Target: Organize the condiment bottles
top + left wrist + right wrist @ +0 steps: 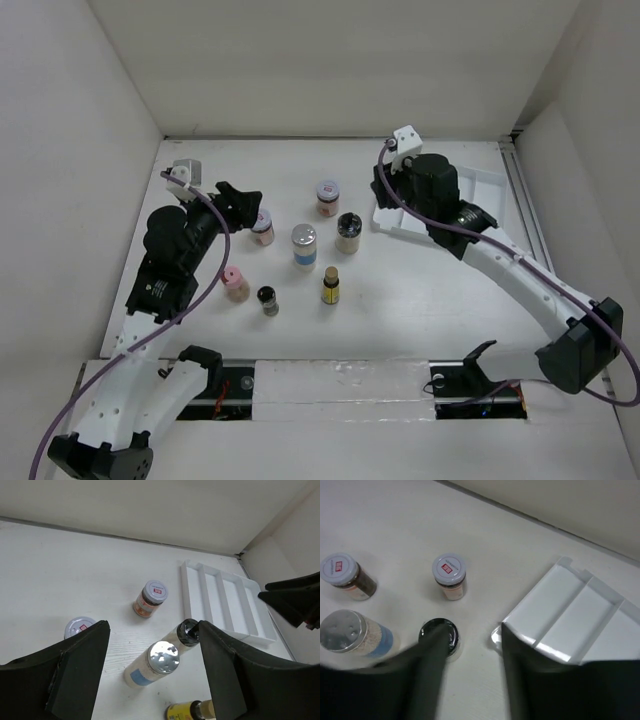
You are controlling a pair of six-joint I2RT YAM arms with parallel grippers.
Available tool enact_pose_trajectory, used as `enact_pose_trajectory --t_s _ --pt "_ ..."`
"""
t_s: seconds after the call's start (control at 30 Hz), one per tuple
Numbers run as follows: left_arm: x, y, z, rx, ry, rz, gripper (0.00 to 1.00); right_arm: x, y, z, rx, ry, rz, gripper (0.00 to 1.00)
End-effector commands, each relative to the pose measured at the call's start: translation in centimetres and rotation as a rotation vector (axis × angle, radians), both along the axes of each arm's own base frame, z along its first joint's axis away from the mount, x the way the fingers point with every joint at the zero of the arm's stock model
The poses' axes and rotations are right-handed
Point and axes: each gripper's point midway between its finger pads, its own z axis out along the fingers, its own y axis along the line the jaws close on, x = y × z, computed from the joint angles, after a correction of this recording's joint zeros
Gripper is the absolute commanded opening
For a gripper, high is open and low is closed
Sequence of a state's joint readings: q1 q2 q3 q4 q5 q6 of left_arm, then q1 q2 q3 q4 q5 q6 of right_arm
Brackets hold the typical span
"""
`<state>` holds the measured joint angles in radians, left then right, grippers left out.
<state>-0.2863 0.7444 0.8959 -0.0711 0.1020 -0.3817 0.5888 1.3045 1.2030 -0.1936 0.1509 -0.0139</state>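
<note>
While both arms reach out over the surface (420, 300), all seven condiment bottles stand upright in a loose cluster on it, and none is in the white tray (492, 185) at the far right.

The left hand (245, 203) hovers at the cluster's left edge with its fingers (75, 680) spread wide and nothing between them. A pale jar (262, 226) with a red-and-white cap stands just beside its tips. In the left wrist view this jar is half hidden behind one finger.

Farther back stands the brown-filled jar (328, 196), also with a red-and-white cap. The silver-capped bottle (304, 244), which has a blue label, and the black-capped jar (348, 232) stand side by side in the middle, close but apart.

Nearer the arm bases are the pink-capped jar (234, 284), the small black-capped bottle (268, 300) and the yellow bottle (330, 286) with its brown cap.

The right hand (383, 200) is held over the tray's left edge, near the black-capped jar. Its fingers (427, 675) are likewise apart and grip nothing. In the right wrist view the black cap shows partly behind one finger. The tray's long compartments lie to the other side, and those in view hold nothing.
</note>
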Motion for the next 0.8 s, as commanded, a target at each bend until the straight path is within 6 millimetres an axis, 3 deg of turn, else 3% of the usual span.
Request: enact_pose_trajectory --t_s 0.0,0.03,0.07,0.13,0.2,0.23,0.27,0.33,0.37,0.4,0.47,0.53,0.6,0.67,0.77 --pt "0.0 -0.4 0.2 0.016 -0.033 -0.030 0.68 1.4 1.3 4.0 0.059 -0.096 0.008 0.29" --pt "-0.2 -0.4 0.4 0.013 -0.042 -0.030 0.68 1.8 1.6 3.3 0.046 -0.076 0.008 0.11" --pt "-0.2 -0.2 0.4 0.014 -0.042 -0.019 0.68 2.0 2.0 3.5 0.050 -0.077 0.021 0.00" --pt "-0.1 -0.2 0.0 0.025 -0.036 -0.020 0.62 2.0 3.2 4.4 0.065 -0.085 0.060 0.00" --pt "-0.1 -0.2 -0.5 0.028 -0.026 -0.020 0.50 2.2 4.4 3.9 0.051 -0.073 0.096 0.00" --pt "0.0 -0.2 -0.6 0.036 -0.029 -0.020 0.31 1.9 5.4 4.4 0.060 -0.078 0.126 0.00" --pt "0.0 -0.2 -0.6 0.036 -0.029 -0.020 0.23 1.9 5.9 3.3 0.050 -0.052 0.145 0.02" --pt "0.0 0.0 -0.6 0.037 -0.029 -0.010 0.13 0.9 8.1 3.1 0.049 -0.044 0.229 0.22" --pt "0.0 0.0 -0.8 0.040 -0.020 -0.010 0.12 0.6 8.8 2.7 0.047 -0.034 0.252 0.51" --pt "-0.2 0.1 -0.5 0.037 -0.031 -0.010 0.14 0.4 9.4 1.6 0.020 -0.017 0.268 0.62" --pt "-0.2 0.1 -0.7 0.037 -0.031 -0.010 0.27 -0.3 10.4 0.5 -0.003 0.003 0.308 0.85" --pt "0.4 -0.1 -1.7 0.047 0.004 -0.010 0.50 -0.9 11.6 -0.9 -0.021 0.035 0.356 0.94" --pt "0.4 -0.3 -1.6 0.040 0.015 -0.019 0.57 -1.7 13.0 -1.3 -0.033 0.050 0.409 0.99" --pt "0.3 -0.5 -1.4 0.037 0.006 -0.028 0.68 -2.0 13.9 -3.3 -0.067 0.092 0.436 0.99" --pt "0.7 -0.2 -1.7 0.041 0.015 -0.008 0.71 -2.6 15.6 -4.6 -0.079 0.121 0.498 0.99"
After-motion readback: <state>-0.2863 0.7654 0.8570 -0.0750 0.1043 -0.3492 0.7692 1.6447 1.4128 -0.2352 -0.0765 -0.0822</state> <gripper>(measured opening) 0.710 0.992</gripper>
